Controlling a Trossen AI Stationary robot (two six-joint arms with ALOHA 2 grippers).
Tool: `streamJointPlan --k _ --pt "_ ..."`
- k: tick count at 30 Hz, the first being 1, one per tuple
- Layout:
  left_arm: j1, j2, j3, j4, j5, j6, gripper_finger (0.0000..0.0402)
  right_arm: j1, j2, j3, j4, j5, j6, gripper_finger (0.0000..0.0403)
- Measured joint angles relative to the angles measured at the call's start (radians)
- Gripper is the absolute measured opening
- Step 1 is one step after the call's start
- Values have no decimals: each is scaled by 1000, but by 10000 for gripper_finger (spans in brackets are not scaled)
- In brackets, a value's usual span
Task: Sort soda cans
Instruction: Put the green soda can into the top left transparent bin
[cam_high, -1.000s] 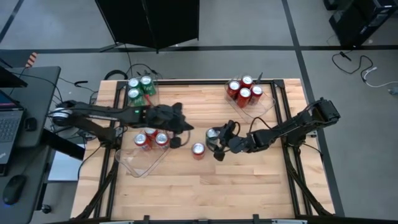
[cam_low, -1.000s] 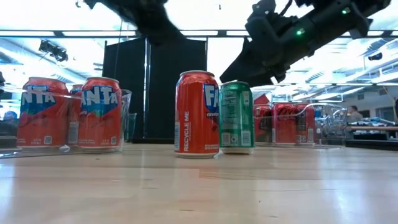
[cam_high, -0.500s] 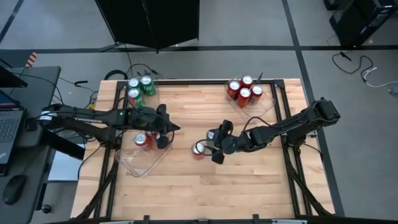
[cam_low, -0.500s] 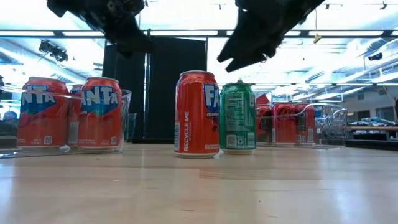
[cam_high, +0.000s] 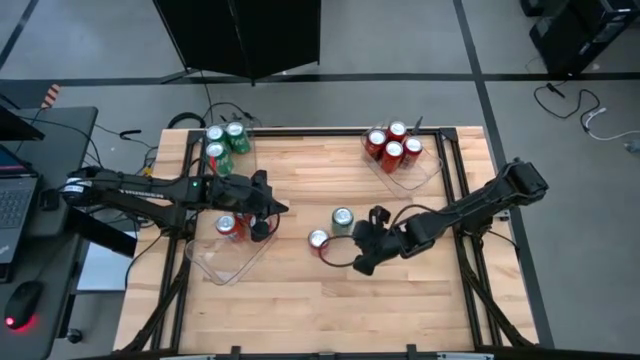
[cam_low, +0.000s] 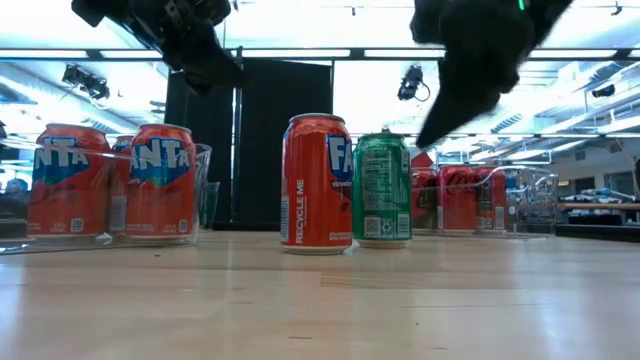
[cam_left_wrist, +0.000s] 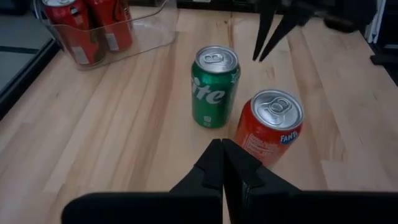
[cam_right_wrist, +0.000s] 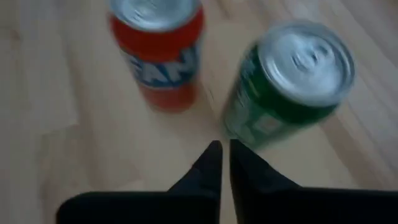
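Observation:
A green soda can and a red soda can stand upright side by side on the wooden table's middle, also seen in the low view as the red can and the green can. My right gripper hovers shut just right of and nearer than them, its tips pointing down at the gap between the two cans and touching neither. My left gripper is shut in the air over the near-left tray's inner edge, pointing at the two cans.
A clear tray at the near left holds red cans. Green cans stand at the far left, and a far-right tray holds several red cans. Bare wood lies along the near edge.
My right gripper stood open around the green can, then drew back toward the near edge and shut with nothing in it. The green can stays upright on the table. My left gripper pulled back toward the table's left edge, over the near-left tray.

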Motion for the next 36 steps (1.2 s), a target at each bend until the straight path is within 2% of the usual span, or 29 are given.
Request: streamJointPlan --k 4,13,25,32,36 --pt "0 0 0 0 0 -3 1 -17 27 -92 81 1 60 19" --pt "0 1 0 1 0 -4 1 -91 96 -209 340 -51 5 2" --pt "0 1 0 -5 0 -3 1 -225 210 -220 569 -75 -151 0" --pt "0 1 0 -9 0 -3 1 -309 235 -220 695 -77 -250 0" --pt "0 1 0 -20 -2 -4 1 -349 243 -220 785 -123 -285 0"
